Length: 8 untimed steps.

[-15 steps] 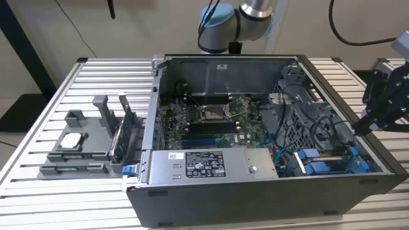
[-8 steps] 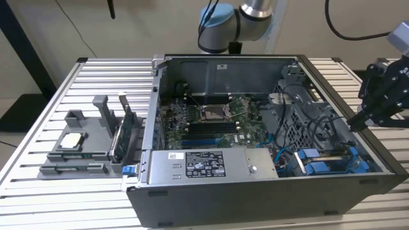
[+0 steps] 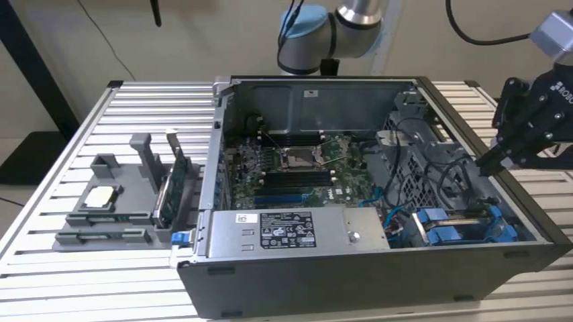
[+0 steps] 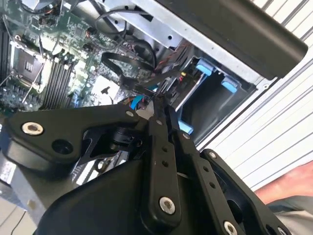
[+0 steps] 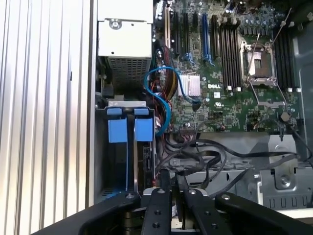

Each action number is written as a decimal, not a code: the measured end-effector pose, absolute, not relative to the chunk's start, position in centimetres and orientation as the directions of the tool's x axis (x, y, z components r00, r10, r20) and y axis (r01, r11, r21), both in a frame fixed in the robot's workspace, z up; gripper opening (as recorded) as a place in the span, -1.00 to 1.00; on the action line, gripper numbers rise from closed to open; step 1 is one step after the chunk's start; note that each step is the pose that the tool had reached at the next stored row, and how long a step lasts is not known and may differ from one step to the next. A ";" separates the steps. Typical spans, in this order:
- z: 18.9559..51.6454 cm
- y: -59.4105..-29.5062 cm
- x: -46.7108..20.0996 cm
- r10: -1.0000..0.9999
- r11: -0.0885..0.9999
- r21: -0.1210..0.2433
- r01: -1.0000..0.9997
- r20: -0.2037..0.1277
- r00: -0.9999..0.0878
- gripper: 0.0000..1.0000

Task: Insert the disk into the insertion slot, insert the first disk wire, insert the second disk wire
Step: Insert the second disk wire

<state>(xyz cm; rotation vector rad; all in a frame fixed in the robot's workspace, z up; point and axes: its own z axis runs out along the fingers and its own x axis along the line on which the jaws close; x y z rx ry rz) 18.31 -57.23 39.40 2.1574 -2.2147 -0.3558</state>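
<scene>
Beige wall [image 3: 206,37], slatted metal table [image 3: 90,111]

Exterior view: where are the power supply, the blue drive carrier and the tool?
power supply [image 3: 296,231]: exterior view, on its labelled top face.
blue drive carrier [image 3: 436,227]: exterior view, on its blue plastic frame.
tool [image 3: 490,164]: exterior view, midway between its tips.

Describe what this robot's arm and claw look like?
The silver-grey tubular arm has a pale blue round joint cap; a black cable loops nearby. The matt black gripper is built from hinged flat bars with silver bolts and carries white lettering.
</scene>
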 end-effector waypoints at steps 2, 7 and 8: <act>39.6 -57.2 17.7 -0.989 0.012 0.183 -0.983 -0.141 -0.039 -0.69; 39.7 -57.3 16.0 -0.989 0.012 0.183 -0.983 -0.145 -0.039 -0.69; 39.7 -57.4 15.8 -0.989 0.012 0.183 -0.983 -0.145 -0.039 -0.69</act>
